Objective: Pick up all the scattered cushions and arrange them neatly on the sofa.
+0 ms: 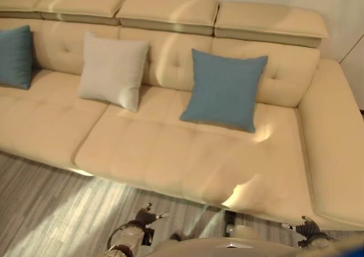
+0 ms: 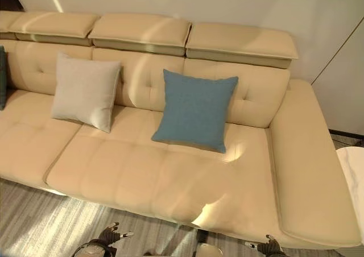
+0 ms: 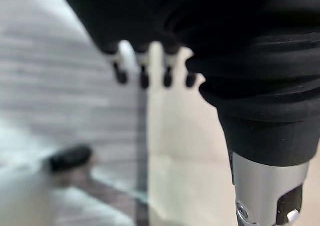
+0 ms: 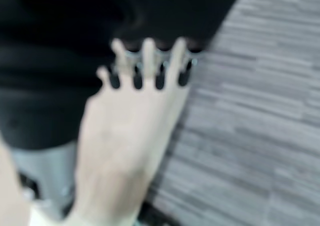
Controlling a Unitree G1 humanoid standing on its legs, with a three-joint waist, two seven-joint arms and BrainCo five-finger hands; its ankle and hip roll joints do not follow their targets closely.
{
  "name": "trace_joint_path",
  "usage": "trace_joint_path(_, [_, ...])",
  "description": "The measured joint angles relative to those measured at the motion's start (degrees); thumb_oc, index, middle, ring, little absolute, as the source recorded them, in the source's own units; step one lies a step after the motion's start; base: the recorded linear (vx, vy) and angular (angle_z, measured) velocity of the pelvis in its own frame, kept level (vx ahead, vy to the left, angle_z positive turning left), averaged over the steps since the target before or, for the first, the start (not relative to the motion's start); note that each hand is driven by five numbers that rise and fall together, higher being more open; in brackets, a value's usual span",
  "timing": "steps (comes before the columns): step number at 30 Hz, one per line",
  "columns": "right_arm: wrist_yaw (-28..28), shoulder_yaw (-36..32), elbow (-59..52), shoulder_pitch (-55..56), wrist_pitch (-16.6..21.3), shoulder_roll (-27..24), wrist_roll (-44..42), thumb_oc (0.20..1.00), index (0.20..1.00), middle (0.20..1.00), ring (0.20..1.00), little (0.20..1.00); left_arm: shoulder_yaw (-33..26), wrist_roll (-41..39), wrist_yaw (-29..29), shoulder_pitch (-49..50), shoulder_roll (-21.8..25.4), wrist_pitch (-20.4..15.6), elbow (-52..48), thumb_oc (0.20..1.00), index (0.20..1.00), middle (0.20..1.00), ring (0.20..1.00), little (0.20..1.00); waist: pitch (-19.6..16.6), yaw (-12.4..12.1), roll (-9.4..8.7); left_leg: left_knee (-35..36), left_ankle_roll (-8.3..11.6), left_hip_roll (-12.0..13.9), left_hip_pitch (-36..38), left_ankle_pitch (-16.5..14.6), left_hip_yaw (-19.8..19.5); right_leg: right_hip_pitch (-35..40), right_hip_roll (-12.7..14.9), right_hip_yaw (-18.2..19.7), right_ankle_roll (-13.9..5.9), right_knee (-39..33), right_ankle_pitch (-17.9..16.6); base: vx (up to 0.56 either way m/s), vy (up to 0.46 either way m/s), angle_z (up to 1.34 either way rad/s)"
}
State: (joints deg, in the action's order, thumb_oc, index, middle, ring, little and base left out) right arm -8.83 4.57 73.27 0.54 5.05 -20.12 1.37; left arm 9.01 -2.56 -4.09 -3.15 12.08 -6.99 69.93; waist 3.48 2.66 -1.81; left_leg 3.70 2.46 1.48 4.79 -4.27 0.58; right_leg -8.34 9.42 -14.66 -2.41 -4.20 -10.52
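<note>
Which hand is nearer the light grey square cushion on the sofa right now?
Left. The left hand hangs low over the floor, just right of the light grey square cushion. The right hand is far off by the beige sofa's right end.

No text, label, number or sign can be read anywhere: the cream leather sofa (image 1: pixel 170 149), the blue square fabric cushion (image 1: pixel 224 89) and the pale grey square fabric cushion (image 1: pixel 112 69) are all plain

The far blue cushion (image 1: pixel 15 56) is cut off at the frame's edge, and my left hand (image 1: pixel 145 217) and right hand (image 1: pixel 310 228) sit half cropped at the bottom.
</note>
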Motion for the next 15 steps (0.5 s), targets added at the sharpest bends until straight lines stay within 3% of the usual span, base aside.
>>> trace_joint_path(1, [-0.29,0.28,0.24,0.85,0.0,1.57,0.03,1.0,1.0,1.0,1.0,1.0,0.67,0.4,-0.1,-0.17,1.86,0.2,0.21,1.0,1.0,1.0,1.0,1.0,-1.15,0.22,-3.18,-4.86,-1.78,-4.52,-3.43,-1.7,0.68,-3.1,3.4,2.43,-1.91,1.47,-3.86,-0.42,0.322,-0.59])
trace_joint_path(2, [-0.06,0.49,-0.03,-0.4,-0.1,1.98,0.09,1.0,1.0,1.0,1.0,1.0,1.15,1.2,-0.04,-0.43,2.44,0.2,0.13,1.0,1.0,1.0,1.0,1.0,-1.13,-0.12,-3.8,-7.74,-4.67,-6.03,-7.2,-2.09,2.68,-6.26,5.1,4.56,-6.4,-0.04,-10.59,-0.36,0.175,-0.67])
trace_joint_path(3, [-0.27,1.0,1.36,-0.75,-0.45,2.5,0.08,1.0,1.0,1.0,1.0,1.0,1.01,1.44,-0.03,-1.23,3.06,0.16,0.09,1.0,1.0,1.0,1.0,1.0,-0.76,0.9,-3.98,-11.36,-7.13,-7.84,-10.93,-1.76,4.0,-8.06,5.18,4.28,-4.39,1.17,-12.45,-0.35,0.121,-0.74])
trace_joint_path(4, [-0.19,2.01,2.19,-2.07,-0.8,3.13,0.07,1.0,1.0,1.0,1.0,1.0,1.06,1.46,-0.03,-1.18,4.26,0.12,0.19,1.0,1.0,1.0,1.0,1.0,-0.08,0.26,-3.09,-15.18,-8.54,-6.62,-14.78,-3.02,5.81,-10.66,4.17,7.3,-2.91,1.23,-13.55,-0.17,0.007,-0.62])
trace_joint_path(5, [0.31,2.82,2.68,-2.16,-1.3,3.07,0.06,1.0,1.0,1.0,1.0,1.0,-0.73,1.47,-0.06,-1.65,3.87,0.27,1.49,1.0,1.0,1.0,1.0,1.0,0.11,-0.36,-0.44,-12.77,-8.88,-4.14,-14.4,-0.87,6.15,-11.85,0.27,8.28,-3.68,13.63,-0.83,-0.07,-0.058,-0.57])
trace_joint_path(6, [0.45,2.82,2.93,-1.59,-1.76,2.76,0.06,1.0,1.0,1.0,1.0,1.0,-0.61,1.47,-0.02,-0.59,3.87,0.16,1.52,1.0,1.0,1.0,1.0,1.0,-0.4,-1.07,2.02,-9.4,-8.35,-2.66,-12.34,1.8,5.79,-10.05,-2.08,7.52,-4.41,21.4,5.61,-0.02,-0.077,-0.42])
trace_joint_path(7, [0.65,2.79,1.75,-0.57,-1.69,2.67,0.06,1.0,1.0,1.0,1.0,1.0,-0.5,1.44,-0.07,0.46,4.83,0.09,1.05,1.0,1.0,1.0,1.0,1.0,-1.83,-2.3,2.07,-6.33,-6.31,-3.07,-11.25,3.27,5.33,-5.44,-1.97,5.77,-5.49,22.33,10.99,0.03,-0.152,-0.26])
trace_joint_path(8, [0.8,2.81,1.3,-0.61,-1.57,2.79,0.07,1.0,1.0,1.0,1.0,1.0,-0.55,1.44,-0.07,1.1,5.66,0.13,1.09,1.0,1.0,1.0,1.0,1.0,-2.25,-2.72,1.41,-5.6,-5.98,-4.09,-11.54,3.83,5.51,-2.37,-1.13,5.53,-5.33,19.17,13.41,0.03,-0.126,-0.14])
trace_joint_path(9, [0.85,2.86,0.38,-0.83,-1.55,2.82,0.07,1.0,1.0,1.0,1.0,1.0,-0.75,1.46,-0.08,2.34,6.14,0.31,1.26,1.0,1.0,1.0,1.0,1.0,-3.01,-3.65,-0.33,-4.46,-4.73,-5.67,-11.9,4.68,5.59,3.94,-0.43,5.28,-5.4,8.93,14.71,0.03,-0.155,-0.01])
trace_joint_path(10, [0.87,2.9,0.11,-0.9,-1.27,2.79,0.07,1.0,1.0,1.0,1.0,1.0,-0.8,1.47,0.02,3.61,5.54,0.36,1.29,1.0,1.0,1.0,1.0,1.0,-3.32,-3.94,0.23,-3.67,-4.01,-5.42,-11.94,5.09,4.98,4.86,-1.25,5.25,-4.87,6.18,14.07,0.01,-0.103,0.22])
trace_joint_path(11, [0.89,2.91,-0.22,-1.24,-1.21,2.93,0.07,1.0,1.0,1.0,1.0,1.0,-0.52,1.53,-0.02,5.0,4.78,0.43,1.28,1.0,1.0,1.0,1.0,1.0,-3.61,-3.93,-0.21,-2.3,-0.79,-5.42,-12.09,3.83,4.85,4.59,-1.74,5.1,-3.82,6.62,14.0,0.01,-0.123,0.4])
trace_joint_path(12, [0.87,2.98,-0.23,-0.5,-1.13,3.73,0.09,1.0,1.0,1.0,1.0,1.0,-0.52,1.59,-0.03,5.18,4.94,0.61,1.37,1.0,1.0,1.0,1.0,1.0,-3.95,-3.17,-3.36,-3.95,1.11,-6.89,-13.0,1.93,5.03,3.44,0.87,4.95,-1.87,6.09,12.67,0.01,-0.074,0.45])
trace_joint_path(13, [0.87,3.08,0.31,-0.21,-1.14,3.92,0.09,1.0,1.0,1.0,1.0,1.0,-0.39,1.76,0.01,5.05,4.73,0.92,1.36,1.0,1.0,1.0,1.0,1.0,-3.94,-3.23,-4.21,-11.81,-1.45,-6.51,-15.25,1.16,4.29,2.7,1.39,4.74,-1.16,6.22,12.06,0.0,-0.041,0.1])
trace_joint_path(14, [0.86,4.44,0.37,-0.26,-1.17,3.38,0.09,1.0,1.0,1.0,1.0,1.0,-0.11,2.08,0.0,5.36,4.18,1.39,1.37,1.0,1.0,1.0,1.0,1.0,-4.26,-3.51,-3.4,-15.98,-1.32,-4.29,-15.08,-0.74,2.88,2.56,0.26,4.64,-1.48,5.86,11.86,0.01,-0.031,-0.14])
trace_joint_path(15, [0.82,5.56,0.22,-0.18,-1.04,2.54,0.17,1.0,1.0,1.0,1.0,1.0,-0.16,2.1,0.01,5.51,3.67,1.59,1.39,1.0,1.0,1.0,1.0,1.0,-5.64,-3.38,-1.39,-12.17,-3.68,-2.53,-13.41,-0.92,2.0,2.71,-1.26,4.32,-2.49,4.72,10.59,0.01,-0.031,-0.29])
